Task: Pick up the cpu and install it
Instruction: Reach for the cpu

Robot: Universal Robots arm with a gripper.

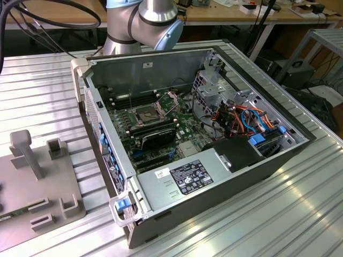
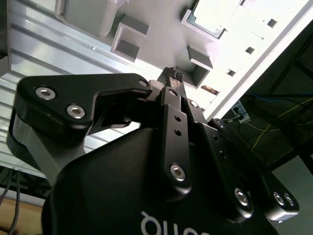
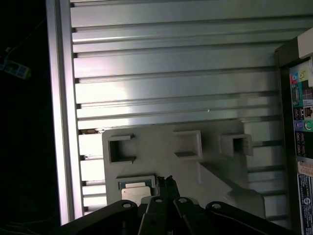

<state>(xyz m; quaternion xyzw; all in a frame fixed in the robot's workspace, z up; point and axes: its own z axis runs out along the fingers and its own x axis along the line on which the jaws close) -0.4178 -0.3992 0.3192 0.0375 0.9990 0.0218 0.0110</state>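
The cpu [image 3: 134,192] is a silvery square chip lying flat in a framed pocket of the grey fixture plate [image 3: 161,166]. In the first wrist view my black gripper [image 3: 167,180] hangs above the plate with its tips just beside the chip, apart from it. The second wrist view has the gripper [image 2: 173,74] with its two fingertips pressed together, shut and holding nothing, and the cpu [image 2: 214,13] as a bright patch in its pocket. In the exterior view the motherboard's socket [image 1: 147,113] lies inside the open computer case [image 1: 225,176].
The fixture plate [image 1: 40,184] lies at the exterior view's left on the ribbed aluminium table [image 1: 300,214], with raised blocks and a tall post [image 1: 27,152]. The case's rear port panel [image 3: 303,122] stands close to the plate. Cables and drive cages [image 1: 241,115] crowd the case.
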